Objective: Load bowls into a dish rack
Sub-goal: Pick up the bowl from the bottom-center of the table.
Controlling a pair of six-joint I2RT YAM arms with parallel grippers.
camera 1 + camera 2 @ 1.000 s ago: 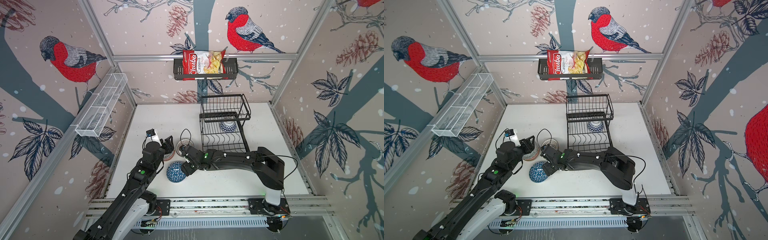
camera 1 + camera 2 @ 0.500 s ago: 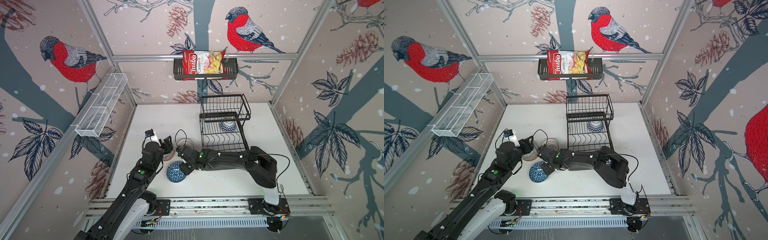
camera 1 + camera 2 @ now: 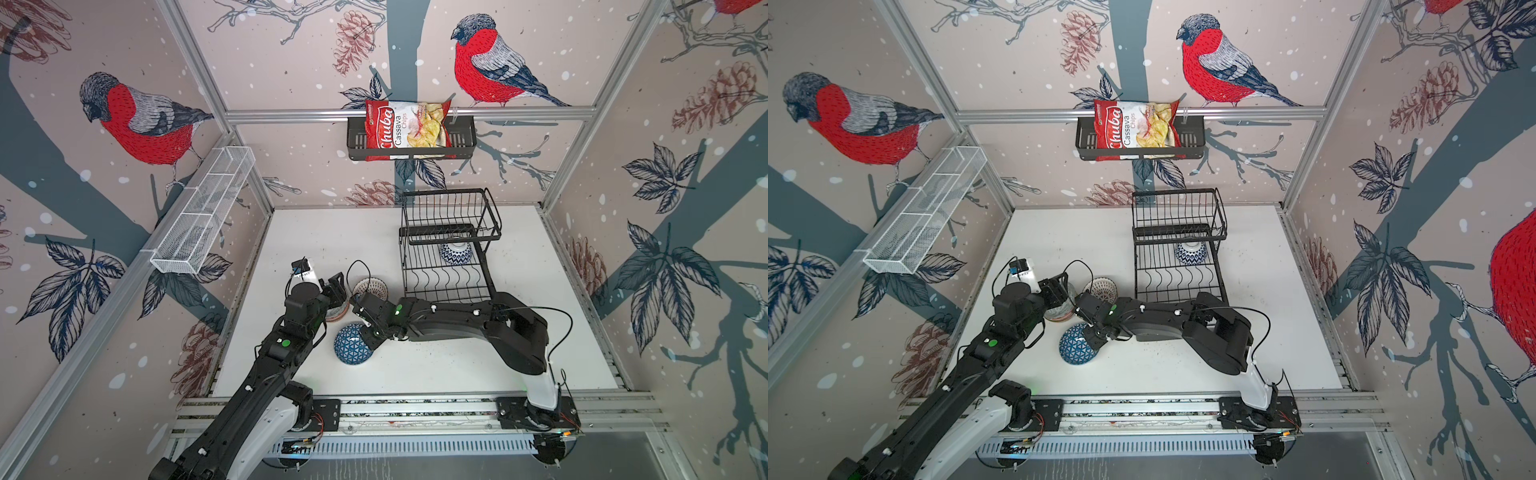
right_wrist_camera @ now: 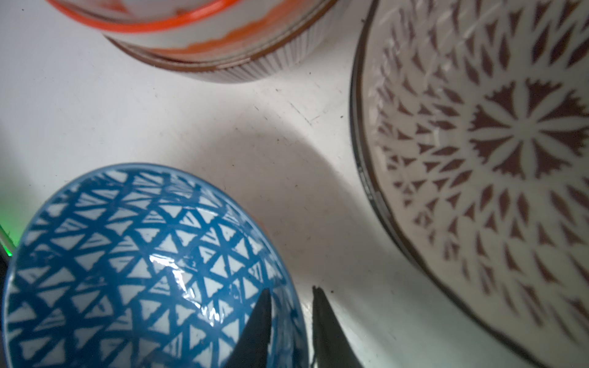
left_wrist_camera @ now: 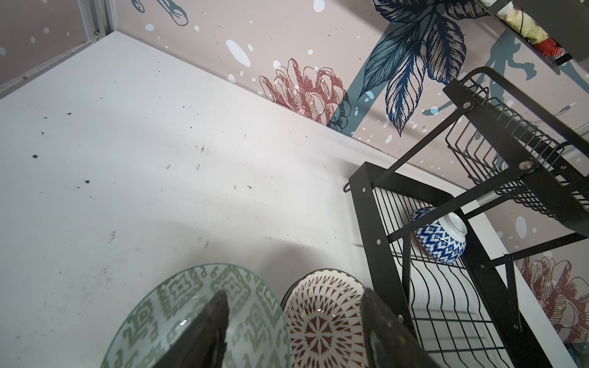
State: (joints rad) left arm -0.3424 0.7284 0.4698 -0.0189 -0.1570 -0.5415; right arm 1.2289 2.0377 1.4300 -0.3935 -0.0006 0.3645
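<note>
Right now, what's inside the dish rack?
One blue-patterned bowl on the lower tier of the rack, by the raised basket. Basket looks empty. Tier under it partly hidden.

The brown-patterned bowl (image 3: 371,286) narrows the gap beside the dish rack (image 3: 402,259); table (image 3: 332,237) behind it lies open.

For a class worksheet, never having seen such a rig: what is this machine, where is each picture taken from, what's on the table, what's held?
Two black robot arms, left arm and right arm, end in jaws. Two pictures look down from overhead; two from wrist cameras. On the white table: a blue triangle-patterned ceramic bowl, a brown-patterned bowl, an orange-rimmed stack of bowls. A blue zigzag bowl sits in the black wire dish rack. Left jaws: open, empty. Right jaws straddle the triangle bowl's rim; grip unclear.
</note>
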